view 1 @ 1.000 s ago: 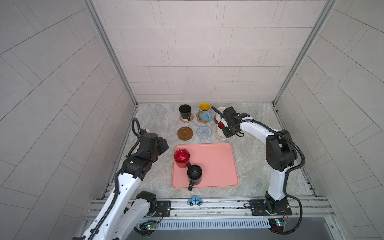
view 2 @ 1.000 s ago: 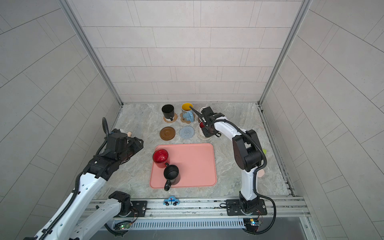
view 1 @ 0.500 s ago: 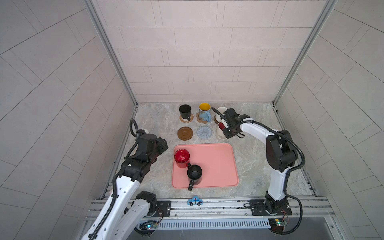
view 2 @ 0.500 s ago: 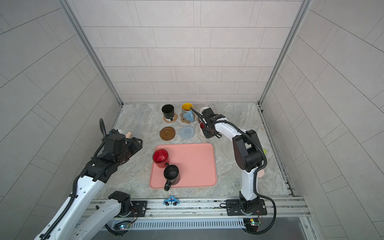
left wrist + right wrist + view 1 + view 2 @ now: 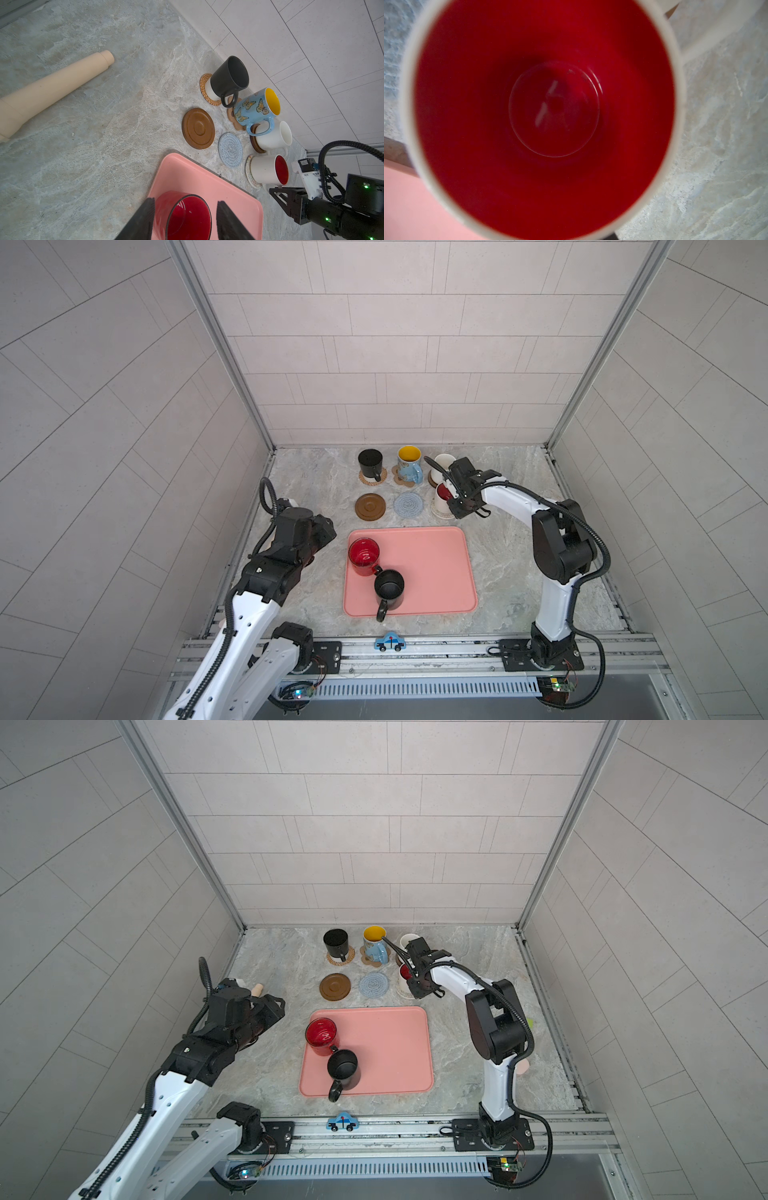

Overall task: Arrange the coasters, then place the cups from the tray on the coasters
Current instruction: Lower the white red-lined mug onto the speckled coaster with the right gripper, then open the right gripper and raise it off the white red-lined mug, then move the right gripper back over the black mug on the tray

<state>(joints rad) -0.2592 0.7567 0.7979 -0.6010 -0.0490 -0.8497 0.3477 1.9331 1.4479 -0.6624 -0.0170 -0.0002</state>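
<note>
Two cups, red [image 5: 363, 556] and black [image 5: 388, 589], stand on the tray [image 5: 436, 568] in a top view. Beyond its far edge the right claw [image 5: 453, 499] hangs over the white red-lined cup [image 5: 441, 502], opening unreadable.
Left wrist: left claw [image 5: 185, 201] spread, empty, short of the red cup.
Right wrist: mostly the white cup's red interior.

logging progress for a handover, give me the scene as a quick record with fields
cups on coasters: rear black cup, blue cup, cream cup, white cup
cups on tray: red cup, front black cup
empty coasters: brown coaster, grey-blue coaster
left end effector: open, beside tray, clear of red cup
right end effector: over white cup, grip unclear
cups left to place: two
</note>
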